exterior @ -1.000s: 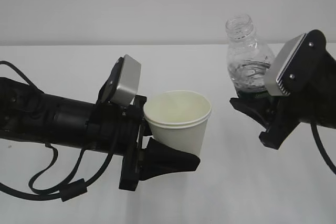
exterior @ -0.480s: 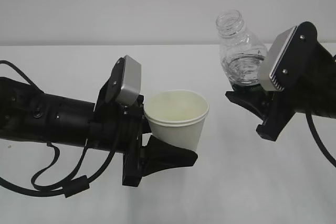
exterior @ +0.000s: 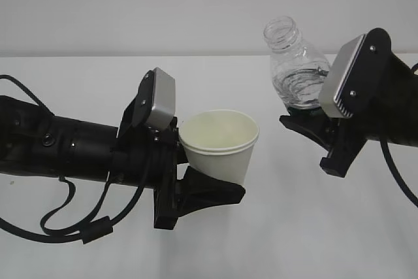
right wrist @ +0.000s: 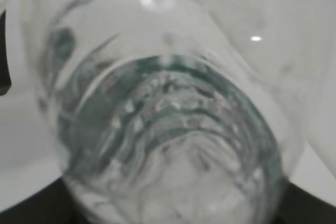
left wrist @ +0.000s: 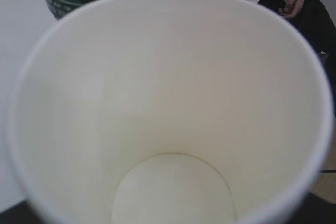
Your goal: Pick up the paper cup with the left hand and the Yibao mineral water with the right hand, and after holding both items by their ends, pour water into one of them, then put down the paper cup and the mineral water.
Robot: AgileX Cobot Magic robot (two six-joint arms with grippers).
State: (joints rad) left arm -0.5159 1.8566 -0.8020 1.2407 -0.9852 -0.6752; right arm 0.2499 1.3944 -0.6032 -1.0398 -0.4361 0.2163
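The white table (exterior: 274, 240) lies bare in front of, between and behind the two arms. The left hand (exterior: 196, 187) occupies the left half of the exterior view, its black arm and looping cables (exterior: 72, 227) reaching in from the left edge. It holds the paper cup (exterior: 221, 143) upright above the table. The right hand (exterior: 313, 125) enters from the right edge and carries the Yibao mineral water (exterior: 295, 70), neck tilted slightly left, higher than the cup. An open gap separates cup rim and bottle; nothing stands in it. Space above the cup mouth is unobstructed. Table beneath both hands is free.
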